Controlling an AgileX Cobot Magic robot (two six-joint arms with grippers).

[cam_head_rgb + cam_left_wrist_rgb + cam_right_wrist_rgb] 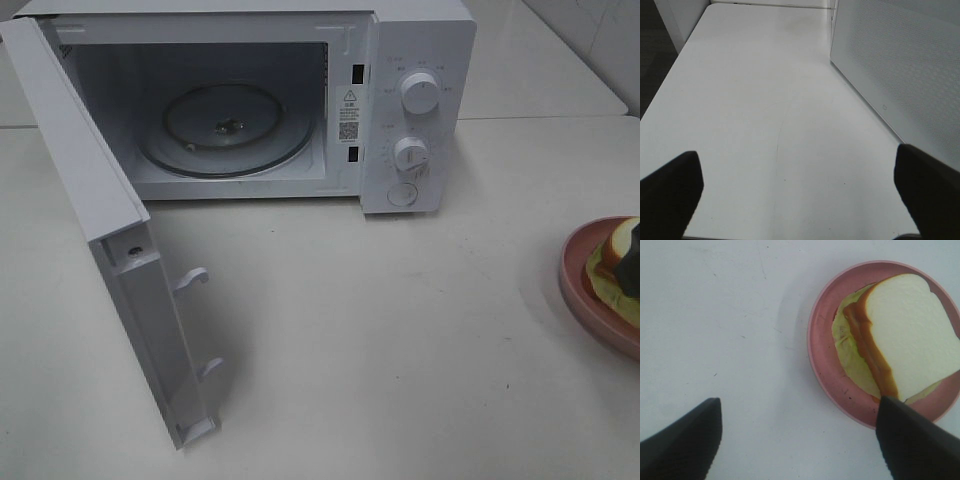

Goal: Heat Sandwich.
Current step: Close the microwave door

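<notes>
**Exterior high view: microwave open, sandwich on plate at desk's right edge**

Exterior high view showed the white boxy microwave [400,110] at the back of the pale desk [380,350], its door [110,250] swung fully open toward the camera. Round glass turntable [228,128] inside was bare. Two white knobs [419,92] sat on the control panel.

Small sandwich [618,262] of white tan-crusted bread with yellow-green and reddish filling lay on the round pink plate [585,285] at the desk's right edge, well apart from the microwave. A dark part of the right arm overlapped it there.

Right wrist view: right gripper [797,432] had its black fingers [685,440] set wide apart, holding nothing; one finger overlapped the plate [822,365] rim near the sandwich [905,335], the other was over bare desk.

Left wrist view: left gripper [797,185] fingers [670,195] also wide apart, empty, over bare desk beside the microwave's perforated white side wall [900,60].
</notes>
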